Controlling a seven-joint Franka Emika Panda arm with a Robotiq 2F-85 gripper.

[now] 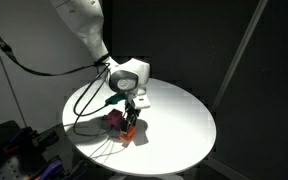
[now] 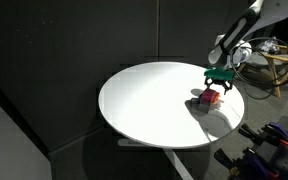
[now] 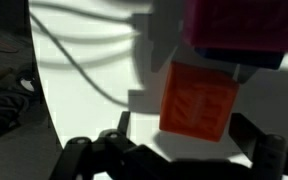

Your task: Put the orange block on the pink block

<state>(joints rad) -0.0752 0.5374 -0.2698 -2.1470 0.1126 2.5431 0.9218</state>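
Gripper [image 1: 132, 110] is hanging released, jaws spread wide, over the orange block [image 3: 197, 98], which is sitting on the table [image 1: 184, 110] just beside the pink block [image 3: 239, 25] at its four o'clock, apparently preparing to straddle it.

Arm [image 1: 84, 25] reaching over white round table [image 2: 144, 110], wrist bending downward. Gripper [image 1: 131, 114] pointing straight down, hanging just above tabletop near table edge, jaws standing wide apart.
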